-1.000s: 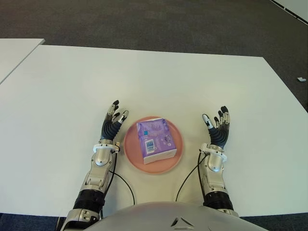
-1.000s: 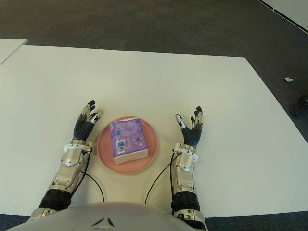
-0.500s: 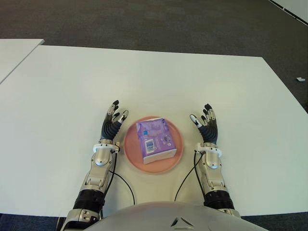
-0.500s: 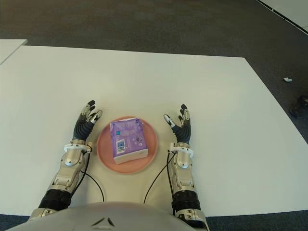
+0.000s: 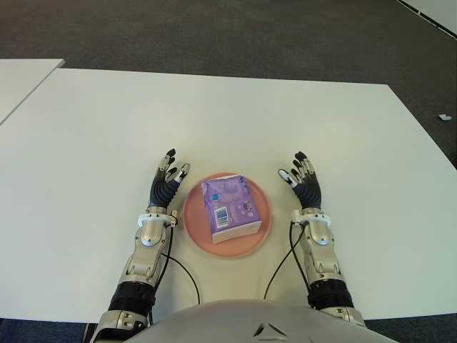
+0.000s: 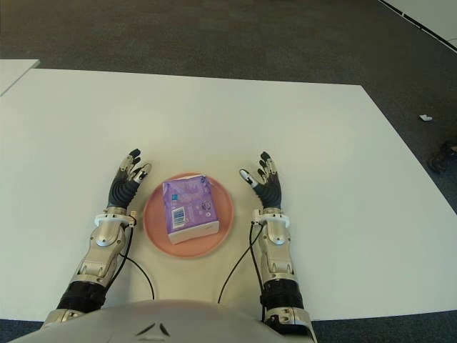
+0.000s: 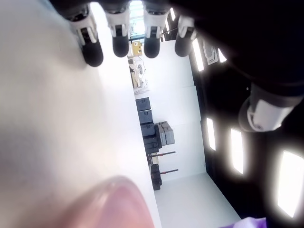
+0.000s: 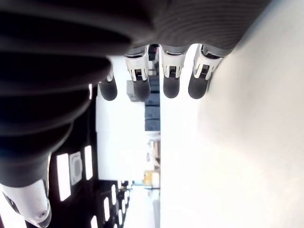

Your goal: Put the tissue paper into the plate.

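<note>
A purple tissue pack (image 5: 229,208) lies in the pink plate (image 5: 194,227) near the table's front edge. My left hand (image 5: 168,183) is just left of the plate, fingers spread and holding nothing. On the plate's right side my right hand (image 5: 303,184) is also open and empty, close to the rim. In the left wrist view the left hand's fingertips (image 7: 120,46) stretch out over the white table with nothing between them. The right wrist view shows straight fingertips (image 8: 171,88) too.
The white table (image 5: 235,121) spreads wide beyond the plate. A second white table (image 5: 21,78) stands at the far left. Dark carpet (image 5: 235,36) lies past the far edge. Black cables (image 5: 187,275) run from both wrists near the front edge.
My right hand has moved left, closer to the plate's right rim. The left hand, the plate and the tissue pack have stayed put.
</note>
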You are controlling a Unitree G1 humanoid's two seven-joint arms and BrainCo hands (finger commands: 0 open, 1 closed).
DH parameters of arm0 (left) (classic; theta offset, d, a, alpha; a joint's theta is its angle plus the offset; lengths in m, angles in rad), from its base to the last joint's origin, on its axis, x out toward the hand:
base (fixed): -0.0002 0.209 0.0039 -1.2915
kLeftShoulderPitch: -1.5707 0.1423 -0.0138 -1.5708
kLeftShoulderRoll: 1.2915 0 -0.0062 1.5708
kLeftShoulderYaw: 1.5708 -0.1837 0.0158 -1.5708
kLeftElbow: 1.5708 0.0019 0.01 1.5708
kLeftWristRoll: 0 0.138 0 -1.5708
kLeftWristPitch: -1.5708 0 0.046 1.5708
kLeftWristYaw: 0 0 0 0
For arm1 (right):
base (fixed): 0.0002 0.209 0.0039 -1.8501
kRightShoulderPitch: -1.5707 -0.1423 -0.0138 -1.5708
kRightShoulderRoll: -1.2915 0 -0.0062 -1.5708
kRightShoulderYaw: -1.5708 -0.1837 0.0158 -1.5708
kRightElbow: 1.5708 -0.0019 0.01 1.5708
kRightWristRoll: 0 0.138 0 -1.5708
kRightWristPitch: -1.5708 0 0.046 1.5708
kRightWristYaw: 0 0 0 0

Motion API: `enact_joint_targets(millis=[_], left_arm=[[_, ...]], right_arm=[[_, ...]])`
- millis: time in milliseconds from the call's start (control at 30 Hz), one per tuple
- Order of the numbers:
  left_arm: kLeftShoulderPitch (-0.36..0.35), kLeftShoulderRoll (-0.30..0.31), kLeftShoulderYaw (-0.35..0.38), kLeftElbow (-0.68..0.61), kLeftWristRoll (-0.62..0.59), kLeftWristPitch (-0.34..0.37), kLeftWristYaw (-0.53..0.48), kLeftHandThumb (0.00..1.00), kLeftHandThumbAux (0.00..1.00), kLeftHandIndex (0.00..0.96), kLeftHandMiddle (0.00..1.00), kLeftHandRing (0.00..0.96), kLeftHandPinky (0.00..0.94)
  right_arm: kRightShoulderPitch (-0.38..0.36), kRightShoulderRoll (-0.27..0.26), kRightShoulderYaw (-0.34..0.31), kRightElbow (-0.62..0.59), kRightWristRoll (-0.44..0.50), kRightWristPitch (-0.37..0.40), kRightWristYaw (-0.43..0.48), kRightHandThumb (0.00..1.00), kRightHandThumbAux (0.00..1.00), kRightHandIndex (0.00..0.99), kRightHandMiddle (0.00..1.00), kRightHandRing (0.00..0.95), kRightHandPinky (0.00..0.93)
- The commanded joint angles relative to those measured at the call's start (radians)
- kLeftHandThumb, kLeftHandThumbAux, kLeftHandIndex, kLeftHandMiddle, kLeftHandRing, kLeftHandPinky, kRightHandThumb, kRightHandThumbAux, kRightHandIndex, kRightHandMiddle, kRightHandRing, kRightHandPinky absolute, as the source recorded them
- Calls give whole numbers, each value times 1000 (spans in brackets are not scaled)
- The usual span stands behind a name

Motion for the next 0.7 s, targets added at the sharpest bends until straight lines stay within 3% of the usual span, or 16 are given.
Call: enact_joint_targets(millis=[33,700], left_arm=[[26,2,-3,7,10,23,-7,0,432,0,0,0,0],[40,0,-2,-16,4,27,-10,0,441,0,0,0,0]], right_arm=[[53,-9,8,68,40,175,66,11,662,0,0,0,0],[55,-62,24,70,77,173,202,0,665,0,0,0,0]])
